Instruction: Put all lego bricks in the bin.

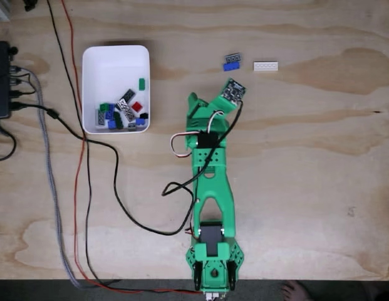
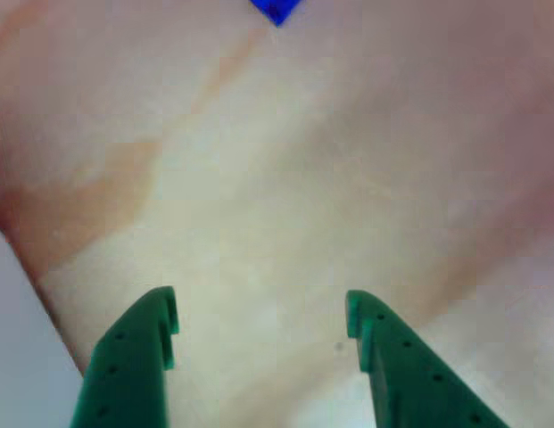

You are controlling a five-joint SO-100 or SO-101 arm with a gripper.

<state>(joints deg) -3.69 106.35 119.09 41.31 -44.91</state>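
The white bin [image 1: 116, 63] stands at the upper left of the fixed view and holds several lego bricks [image 1: 122, 110] in grey, blue, green, red and black along its near side. On the wood to its right lie a grey brick [image 1: 233, 58] touching a blue brick [image 1: 230, 66], and a white brick [image 1: 265, 66]. My green gripper [image 1: 205, 103] hangs between the bin and these loose bricks. In the other view the gripper [image 2: 263, 316] is open over bare wood with nothing between its fingers, and a corner of the blue brick [image 2: 277, 9] shows at the top edge.
Black, red and grey cables [image 1: 81, 163] run down the left of the table, past the bin, and a black box [image 1: 1, 78] is at the left edge. A black cable loops to the arm's base [image 1: 213, 257] at the front edge. A bare foot [image 1: 297, 291] shows below the table.
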